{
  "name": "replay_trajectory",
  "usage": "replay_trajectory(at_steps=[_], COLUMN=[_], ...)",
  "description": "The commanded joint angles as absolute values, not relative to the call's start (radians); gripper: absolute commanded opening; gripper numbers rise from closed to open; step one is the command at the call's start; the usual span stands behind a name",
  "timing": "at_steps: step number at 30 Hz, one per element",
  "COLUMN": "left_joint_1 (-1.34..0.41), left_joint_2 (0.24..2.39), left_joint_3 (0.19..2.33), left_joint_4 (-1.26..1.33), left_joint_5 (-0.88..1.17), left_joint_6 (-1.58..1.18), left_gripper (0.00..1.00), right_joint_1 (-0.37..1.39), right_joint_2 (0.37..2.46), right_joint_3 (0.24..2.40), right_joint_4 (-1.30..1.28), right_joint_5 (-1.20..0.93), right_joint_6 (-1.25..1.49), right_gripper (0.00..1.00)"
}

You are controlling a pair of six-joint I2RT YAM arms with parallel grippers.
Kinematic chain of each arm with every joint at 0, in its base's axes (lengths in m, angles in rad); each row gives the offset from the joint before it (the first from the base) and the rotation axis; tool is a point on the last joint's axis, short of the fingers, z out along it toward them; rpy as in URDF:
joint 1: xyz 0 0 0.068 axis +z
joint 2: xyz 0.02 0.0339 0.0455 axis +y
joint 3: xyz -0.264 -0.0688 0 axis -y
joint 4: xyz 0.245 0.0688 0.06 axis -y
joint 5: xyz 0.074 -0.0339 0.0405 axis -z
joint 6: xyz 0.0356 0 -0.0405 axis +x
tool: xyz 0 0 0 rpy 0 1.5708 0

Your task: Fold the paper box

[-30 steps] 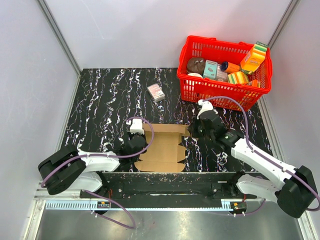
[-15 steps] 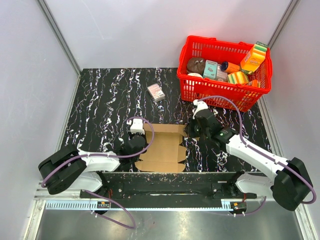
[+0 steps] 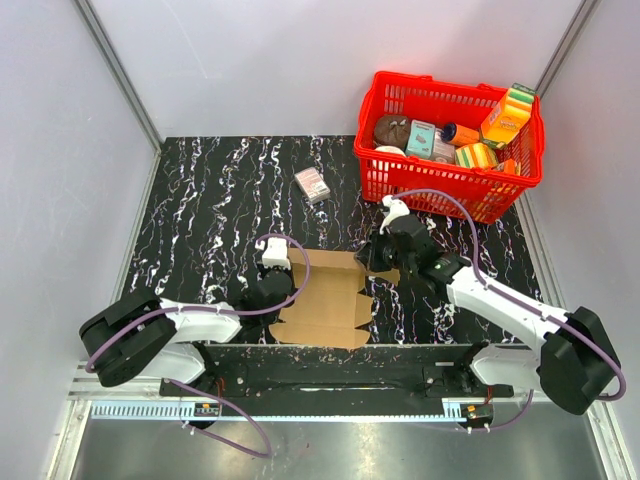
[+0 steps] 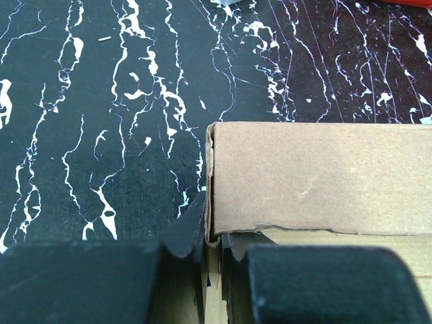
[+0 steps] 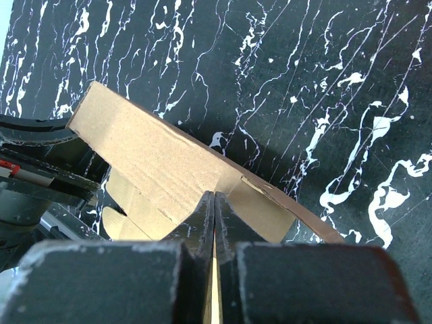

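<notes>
The paper box [image 3: 325, 300] lies at the 6 o'clock edge of the dark marbled bench [image 3: 220, 200], midway between the two arms, a flat brown sheet with notched flaps showing along its 3 o'clock side.

The left tool [image 3: 274, 290] is pinched shut on the sheet's 9 o'clock edge. The left wrist view shows its fingers [image 4: 189, 233] closed over the corner of a creased panel with the cardboard between them. I judge this grip to be the anchor: it pins that side low so the sheet cannot slide across the bench when the other side is worked.

The right tool [image 3: 372, 262] has come in at about 2 o'clock on the sheet. Its jaws are pressed together with nothing between them, against a panel, and the right wrist view shows the cardboard edge passing beyond the closed fingertips. That panel stands tilted off the bench rather than lying flat, so it looks like a wall being swung up about its crease.

The red basket [image 3: 440, 192] of groceries sits at 2 o'clock and a small printed carton [image 3: 313, 184] at 12 o'clock, both well apart from the fold.

Only the first side seems under way.
</notes>
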State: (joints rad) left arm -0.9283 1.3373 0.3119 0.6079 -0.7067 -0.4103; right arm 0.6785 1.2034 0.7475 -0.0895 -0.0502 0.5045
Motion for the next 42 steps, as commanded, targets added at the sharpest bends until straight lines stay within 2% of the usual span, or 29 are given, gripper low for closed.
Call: replay_trajectory(at_steps=[1,6,11,42], left_joint_1=[-0.931,-0.931,-0.931,-0.931], left_joint_2=[1.331,1.333,1.335,1.341], left_joint_3=[0.333,0.334,0.336,0.345], left_joint_4=[0.666,0.655,0.650,0.667], left_joint_5=[-0.701,-0.716,-0.726,-0.703], left_joint_6=[-0.407,-0.414,-0.414,-0.410], left_gripper=[0.00,0.00,0.00,0.00], right_joint_1=[0.676,0.676,0.676,0.678], right_joint_2=[1.198,1.146,1.114,1.243], right_joint_3=[0.770,0.779,0.773,0.686], right_joint_4=[-0.087,-0.192,-0.238,0.060], right_joint_5=[-0.043,0.067,0.077,-0.144], right_joint_6=[0.503,0.473,0.463,0.609], right_gripper=[0.01,0.02,0.02,0.01])
